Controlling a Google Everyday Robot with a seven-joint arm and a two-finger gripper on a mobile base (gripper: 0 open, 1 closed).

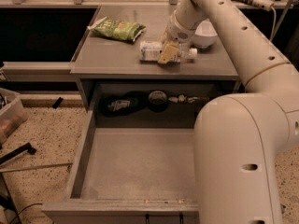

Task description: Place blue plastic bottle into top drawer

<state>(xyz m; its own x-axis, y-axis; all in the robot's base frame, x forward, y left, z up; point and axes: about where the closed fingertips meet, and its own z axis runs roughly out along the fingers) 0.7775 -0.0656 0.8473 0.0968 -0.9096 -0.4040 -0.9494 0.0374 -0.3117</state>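
Note:
The blue plastic bottle (150, 51) lies on its side on the grey counter top (112, 57), with its white cap (193, 52) pointing right. My gripper (168, 53) reaches down from the white arm and sits right over the bottle's middle, hiding part of it. The top drawer (80, 158) is pulled open below the counter. Its flat grey floor is bare at the front, and my arm's large white body covers its right side.
A green snack bag (117, 29) lies at the counter's back left. A white bowl (204, 33) stands just right of the gripper. Dark items (122, 104) and a round object (158, 100) lie at the drawer's back. A plastic bin (9, 115) stands on the floor at left.

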